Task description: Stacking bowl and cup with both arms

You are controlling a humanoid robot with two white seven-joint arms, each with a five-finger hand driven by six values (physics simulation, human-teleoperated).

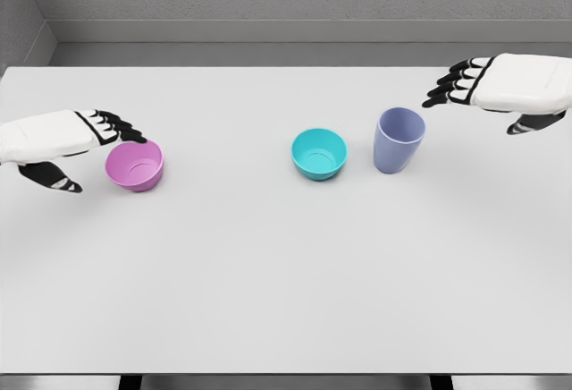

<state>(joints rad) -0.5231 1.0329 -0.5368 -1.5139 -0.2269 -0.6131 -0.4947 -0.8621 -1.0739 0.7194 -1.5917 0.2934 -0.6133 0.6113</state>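
Observation:
A pink bowl (136,165) sits upright at the left of the white table (286,300). My left hand (85,148) hovers just left of it, fingers spread over its near rim and thumb low beside it, holding nothing. A teal bowl (319,154) stands near the middle. Right beside it is a tall lavender cup (398,139), upright. My right hand (487,95) hangs above and to the right of the cup, apart from it, with its fingers extended and its thumb hanging below.
A grey wall and floor strip run behind the table's far edge. The table's front edge lies along the bottom of the view.

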